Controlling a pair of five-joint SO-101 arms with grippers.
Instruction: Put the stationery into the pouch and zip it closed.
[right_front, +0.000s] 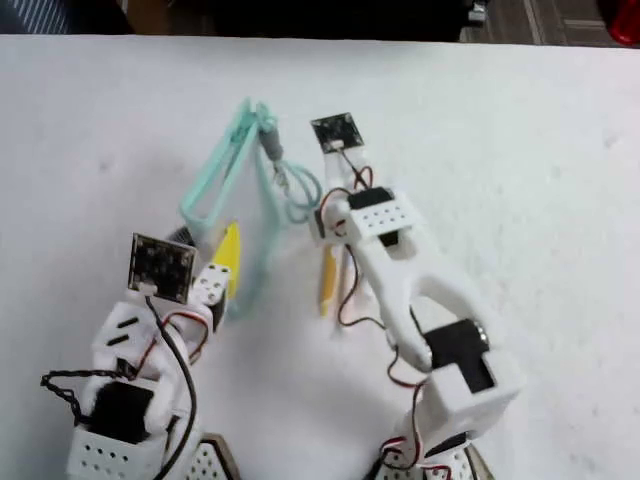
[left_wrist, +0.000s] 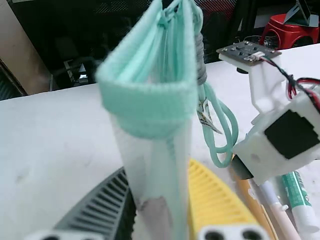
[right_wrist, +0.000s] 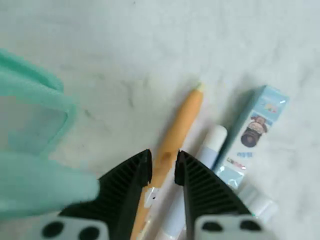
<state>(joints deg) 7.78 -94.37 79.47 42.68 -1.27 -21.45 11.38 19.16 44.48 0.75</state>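
A clear pouch (right_front: 228, 175) with mint-green trim is held upright over the white table, its mouth facing up. My left gripper (left_wrist: 156, 172) is shut on the pouch's (left_wrist: 150, 115) near end, with a grey finger on one side and a yellow finger (right_front: 229, 256) on the other. An orange pen (right_wrist: 175, 130) lies on the table beside the pouch. The black fingers of my right gripper (right_wrist: 162, 157) are open over the pen's shaft. In the high view my right gripper (right_front: 330, 262) hangs over the orange pen (right_front: 327, 285).
A white pen (right_wrist: 210, 145) and a light-blue box (right_wrist: 252, 132) lie next to the orange pen. A mint cord loop (right_front: 300, 190) trails from the pouch's zipper end. The table (right_front: 520, 150) is bare white to the right and far side.
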